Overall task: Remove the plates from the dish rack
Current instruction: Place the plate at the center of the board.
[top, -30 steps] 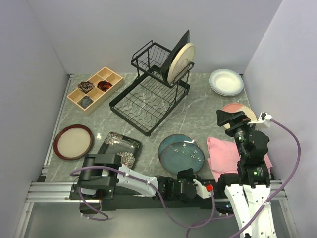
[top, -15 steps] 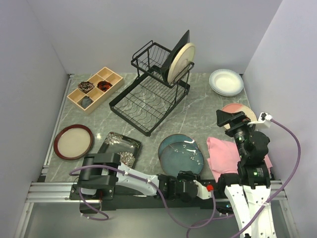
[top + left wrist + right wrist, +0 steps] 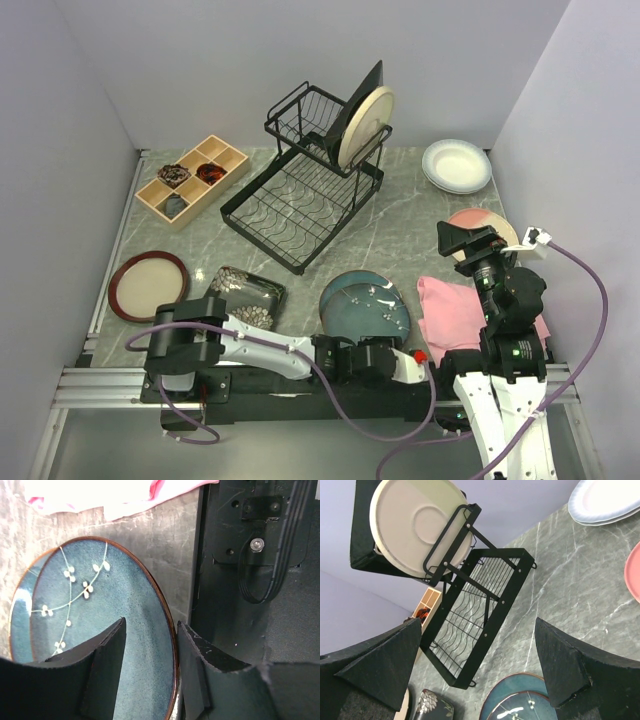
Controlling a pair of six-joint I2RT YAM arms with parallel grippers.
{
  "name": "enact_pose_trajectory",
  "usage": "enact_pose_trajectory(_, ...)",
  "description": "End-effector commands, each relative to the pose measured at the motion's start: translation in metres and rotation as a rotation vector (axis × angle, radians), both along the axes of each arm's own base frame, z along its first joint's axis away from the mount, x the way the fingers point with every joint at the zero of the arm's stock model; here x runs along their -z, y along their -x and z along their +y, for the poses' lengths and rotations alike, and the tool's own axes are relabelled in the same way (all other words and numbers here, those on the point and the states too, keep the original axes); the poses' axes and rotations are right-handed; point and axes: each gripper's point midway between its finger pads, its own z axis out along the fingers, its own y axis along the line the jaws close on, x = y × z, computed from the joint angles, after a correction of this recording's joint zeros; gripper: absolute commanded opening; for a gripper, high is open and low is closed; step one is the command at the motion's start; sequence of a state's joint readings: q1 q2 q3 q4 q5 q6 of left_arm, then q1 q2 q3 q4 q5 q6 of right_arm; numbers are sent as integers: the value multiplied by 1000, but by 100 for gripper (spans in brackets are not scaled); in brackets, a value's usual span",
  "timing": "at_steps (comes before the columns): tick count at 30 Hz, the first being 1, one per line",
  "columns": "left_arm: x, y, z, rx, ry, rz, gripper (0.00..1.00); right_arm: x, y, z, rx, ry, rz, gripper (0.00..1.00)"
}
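The black wire dish rack stands at the back and also shows in the right wrist view. Its upper frame holds a round cream plate and a black square plate behind it. Two stacked teal plates lie at the front centre. My left gripper is open at their near edge. In its wrist view its jaws straddle the top teal plate's rim. My right gripper is open and empty, raised above the pink plate, its jaws facing the rack.
A black flowered square plate and a brown-rimmed tan plate lie front left. White plates are stacked back right. A pink cloth lies beside the right arm. A wooden compartment tray sits back left.
My left arm's base and elbow have swung left, and the left gripper has shifted slightly forward onto the teal plates' near rim. The right arm has not moved.
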State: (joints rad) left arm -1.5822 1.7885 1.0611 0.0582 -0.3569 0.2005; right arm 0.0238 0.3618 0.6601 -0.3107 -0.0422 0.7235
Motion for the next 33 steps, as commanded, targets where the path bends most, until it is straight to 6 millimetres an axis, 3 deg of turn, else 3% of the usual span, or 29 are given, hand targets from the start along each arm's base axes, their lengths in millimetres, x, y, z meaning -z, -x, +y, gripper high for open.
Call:
enact_pose_trajectory(1, -19, -5, -8, -14, 58, 50, 51, -10, -1, 1, -5, 4, -49, 100)
enact_pose_trajectory(22, 8, -43, 1, -96, 11, 136, 60, -10, 1, 7, -41, -10, -55, 100)
enact_pose_trajectory(30, -4, -38, -2, -78, 52, 156, 68, -10, 2, 7, -40, -7, -55, 100)
enact_pose_trajectory(33, -16, -32, -6, -47, 92, 180, 79, -11, 2, 8, -43, -7, -58, 100)
